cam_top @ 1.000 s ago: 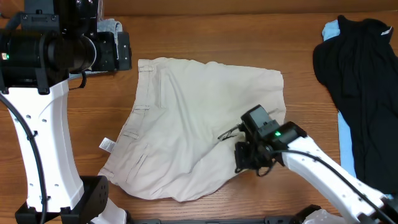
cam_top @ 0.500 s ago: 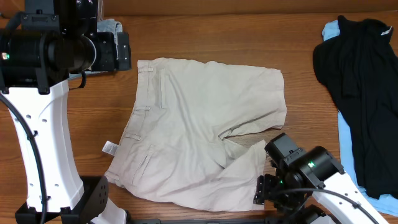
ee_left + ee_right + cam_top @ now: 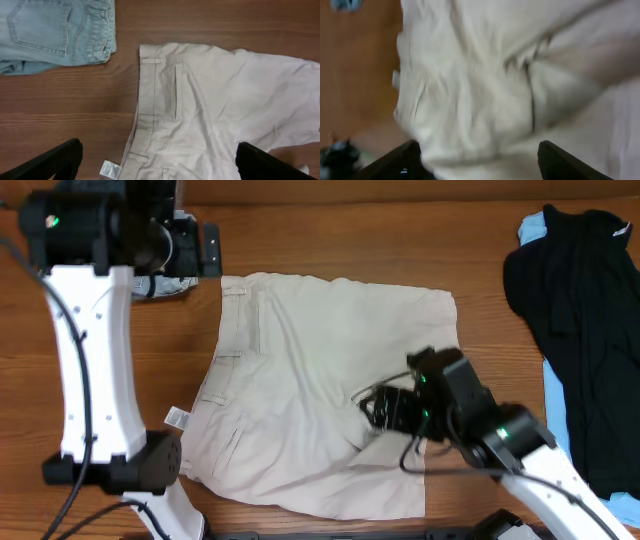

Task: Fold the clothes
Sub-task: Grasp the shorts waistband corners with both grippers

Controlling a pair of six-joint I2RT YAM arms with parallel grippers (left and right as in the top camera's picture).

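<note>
The beige khaki shorts [image 3: 310, 370] lie spread flat in the middle of the table, waistband to the left, with a small white tag [image 3: 176, 417] beside them. One leg reaches to the front right [image 3: 400, 485]. My right gripper [image 3: 385, 410] hovers over the crotch seam, open, its dark fingers [image 3: 570, 160] apart above blurred cloth [image 3: 470, 90] with nothing between them. My left gripper [image 3: 160, 167] is wide open above the waistband [image 3: 150, 100], off the cloth; overhead it sits at the back left [image 3: 200, 248].
Folded light-blue denim shorts [image 3: 55, 30] lie at the back left beside the khaki waistband. A black garment [image 3: 580, 310] on a pale-blue one [image 3: 535, 228] is heaped at the right edge. Bare wood [image 3: 480, 300] separates it from the shorts.
My right gripper drew the folded leg out to the front right, opened and let it go, then moved back left over the shorts. The left arm shifted at the back left.
</note>
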